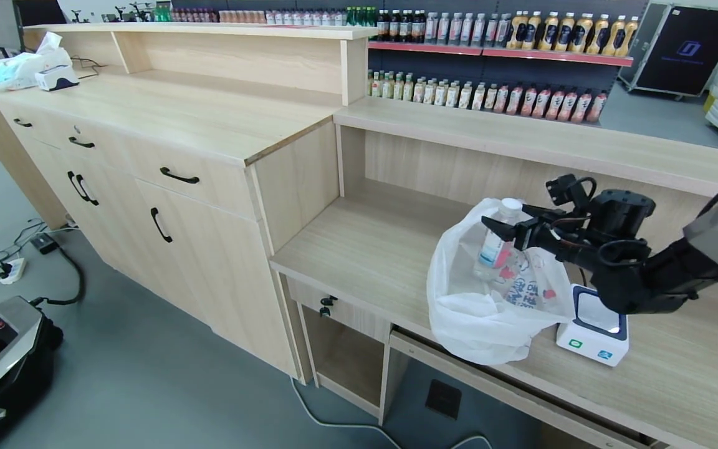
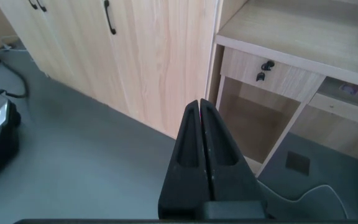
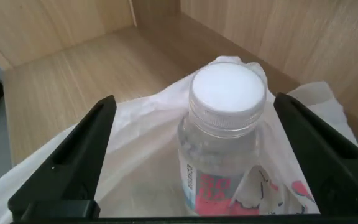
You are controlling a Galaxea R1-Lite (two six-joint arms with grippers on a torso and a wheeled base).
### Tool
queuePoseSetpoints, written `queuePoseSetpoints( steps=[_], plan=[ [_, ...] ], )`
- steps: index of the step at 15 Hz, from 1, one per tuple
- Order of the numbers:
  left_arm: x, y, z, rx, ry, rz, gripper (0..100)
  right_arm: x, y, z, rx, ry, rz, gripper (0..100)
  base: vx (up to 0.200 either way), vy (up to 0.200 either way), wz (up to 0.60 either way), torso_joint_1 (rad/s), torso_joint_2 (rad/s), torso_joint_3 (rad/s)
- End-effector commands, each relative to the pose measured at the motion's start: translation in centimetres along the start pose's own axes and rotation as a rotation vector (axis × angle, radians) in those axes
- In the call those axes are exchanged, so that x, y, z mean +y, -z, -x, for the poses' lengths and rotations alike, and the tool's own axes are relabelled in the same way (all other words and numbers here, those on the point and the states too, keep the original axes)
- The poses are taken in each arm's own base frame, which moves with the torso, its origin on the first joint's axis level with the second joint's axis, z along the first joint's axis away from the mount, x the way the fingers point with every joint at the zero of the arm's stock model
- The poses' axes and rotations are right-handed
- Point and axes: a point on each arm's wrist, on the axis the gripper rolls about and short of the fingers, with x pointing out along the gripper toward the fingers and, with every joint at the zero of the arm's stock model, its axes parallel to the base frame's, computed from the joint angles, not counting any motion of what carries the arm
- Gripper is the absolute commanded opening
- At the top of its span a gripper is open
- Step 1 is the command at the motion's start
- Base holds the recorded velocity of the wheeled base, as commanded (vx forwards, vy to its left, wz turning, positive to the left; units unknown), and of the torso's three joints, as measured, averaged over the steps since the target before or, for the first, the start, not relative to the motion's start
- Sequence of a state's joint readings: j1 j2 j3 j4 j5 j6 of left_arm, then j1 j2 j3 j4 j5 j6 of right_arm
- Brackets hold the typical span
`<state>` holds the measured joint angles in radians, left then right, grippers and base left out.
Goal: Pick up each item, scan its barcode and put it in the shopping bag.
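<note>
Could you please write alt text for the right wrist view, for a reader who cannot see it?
A clear bottle with a white cap stands in a white shopping bag, between the open fingers of the right tool. A pale wooden counter lies behind.

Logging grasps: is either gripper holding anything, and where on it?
Nothing. The right gripper is open around the bottle in the bag, not touching; the left gripper is shut, empty.

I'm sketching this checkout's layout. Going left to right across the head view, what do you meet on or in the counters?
White box → drawer lock → shopping bag → scanner.
</note>
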<state>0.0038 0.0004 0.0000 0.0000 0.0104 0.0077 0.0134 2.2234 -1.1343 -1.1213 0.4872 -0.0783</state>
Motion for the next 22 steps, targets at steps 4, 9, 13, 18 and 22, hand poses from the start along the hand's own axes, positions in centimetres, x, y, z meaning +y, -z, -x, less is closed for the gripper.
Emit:
queuePoseSetpoints(
  steps=[4,9,13,18,22],
  plan=[
    [0.0,0.0,0.0,0.000,-0.001,0.000,0,2.8,-5.7,12.2,0.076,0.164,-0.022,100,0.000,0.000,0.00,0.000,0.00,0.000],
    [0.0,0.0,0.0,0.000,0.000,0.000,0,0.2,-8.0,16.7,0.177,0.572,0.007,100,0.000,0.000,0.00,0.000,0.00,0.000],
    [0.0,0.0,0.0,0.000,-0.001,0.000,0,-2.6,-5.3,18.5,0.387,1.024,0.002,100,0.000,0.000,-0.45,0.003,0.00,0.002],
    [0.0,0.0,0.0,0.000,-0.001,0.000,0,-3.3,-3.2,20.1,0.433,1.307,-0.279,100,0.000,0.000,-0.36,-0.002,0.00,0.002],
    [0.0,0.0,0.0,0.000,-0.001,0.000,0,-2.5,-1.6,21.0,0.514,1.366,-0.480,100,0.000,0.000,0.00,0.000,0.00,0.000]
  ],
)
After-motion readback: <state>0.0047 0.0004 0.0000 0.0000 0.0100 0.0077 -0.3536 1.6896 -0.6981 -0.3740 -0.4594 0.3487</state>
